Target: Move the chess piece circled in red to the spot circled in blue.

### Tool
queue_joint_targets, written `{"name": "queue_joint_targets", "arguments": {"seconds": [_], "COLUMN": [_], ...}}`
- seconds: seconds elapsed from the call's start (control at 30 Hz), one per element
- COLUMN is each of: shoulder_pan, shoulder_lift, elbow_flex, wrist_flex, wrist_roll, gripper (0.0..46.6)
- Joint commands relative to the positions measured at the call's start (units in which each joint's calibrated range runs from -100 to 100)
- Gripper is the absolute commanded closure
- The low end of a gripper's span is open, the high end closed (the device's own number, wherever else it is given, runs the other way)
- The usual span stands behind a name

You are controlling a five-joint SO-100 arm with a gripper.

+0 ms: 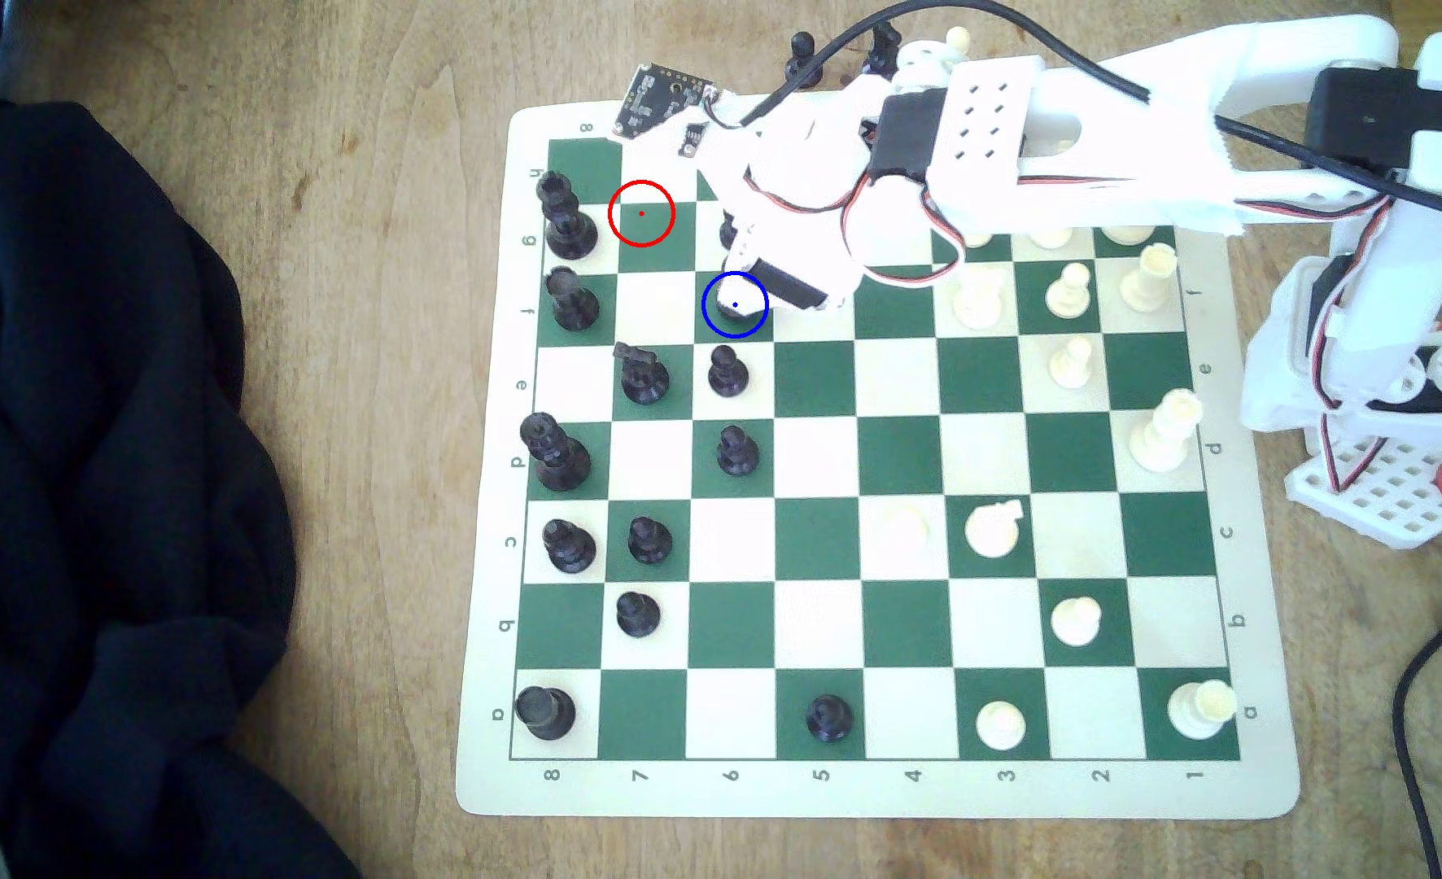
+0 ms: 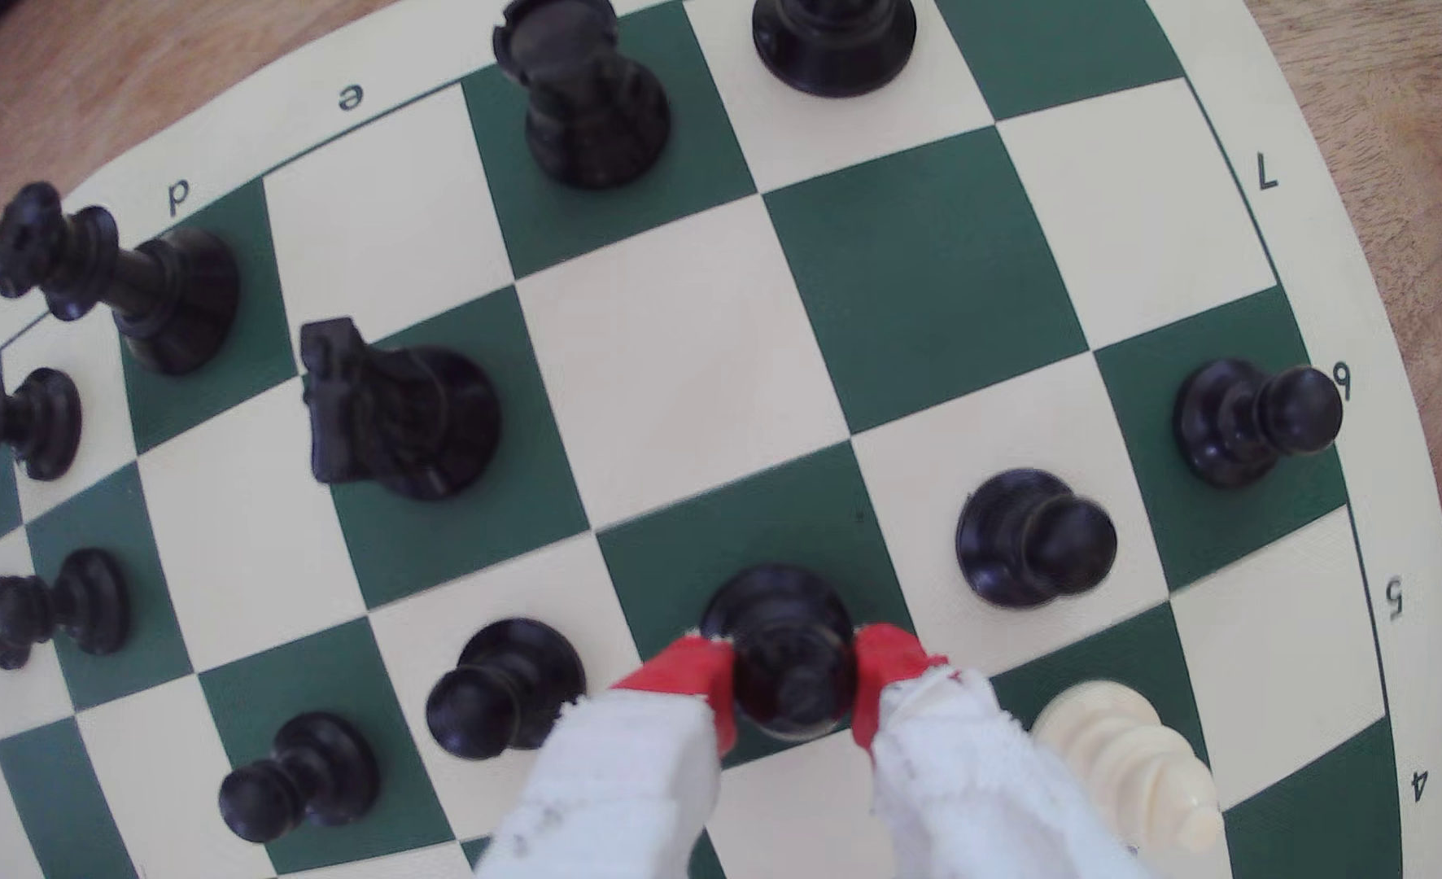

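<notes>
The black bishop (image 2: 785, 608) stands between my red-tipped fingers (image 2: 684, 668), seen from above with its round base over a dark green square. My gripper (image 2: 794, 676) is shut on it. In the exterior view my gripper (image 1: 739, 296) reaches down into the blue ring (image 1: 734, 304), and only a dark sliver of the bishop (image 1: 730, 319) shows under the white fingers. Whether the base touches the board I cannot tell. The red ring (image 1: 641, 213) marks a bare green square, up and to the exterior view's left of the blue one.
Black pawns (image 2: 1030, 541) (image 2: 506, 685) flank the bishop closely, and a black knight (image 1: 641, 376) stands near. A white piece (image 2: 1123, 761) sits just behind my fingers. Dark cloth (image 1: 109, 423) lies off the board on the exterior view's left; the arm's base (image 1: 1377, 406) is on the right.
</notes>
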Motion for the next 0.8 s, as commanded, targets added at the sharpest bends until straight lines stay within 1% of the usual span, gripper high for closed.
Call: {"name": "queue_joint_targets", "arguments": {"seconds": [0.0, 0.07, 0.13, 0.27, 0.4, 0.53, 0.77], "shoulder_pan": [-0.35, -0.43, -0.43, -0.35, -0.04, 0.20, 0.35], "shoulder_lift": [-0.76, -0.67, -0.42, -0.76, -3.30, -6.19, -15.87], "elbow_flex": [-2.96, -2.96, -2.96, -2.51, -2.33, -2.51, -1.24], "wrist_flex": [-0.90, -0.90, -1.06, -0.98, -0.33, 2.13, 8.93], "wrist_roll": [0.29, 0.29, 0.20, 0.24, 0.15, 0.20, 0.00], "gripper": [45.2, 45.1, 43.0, 35.7, 34.1, 33.5, 32.6]}}
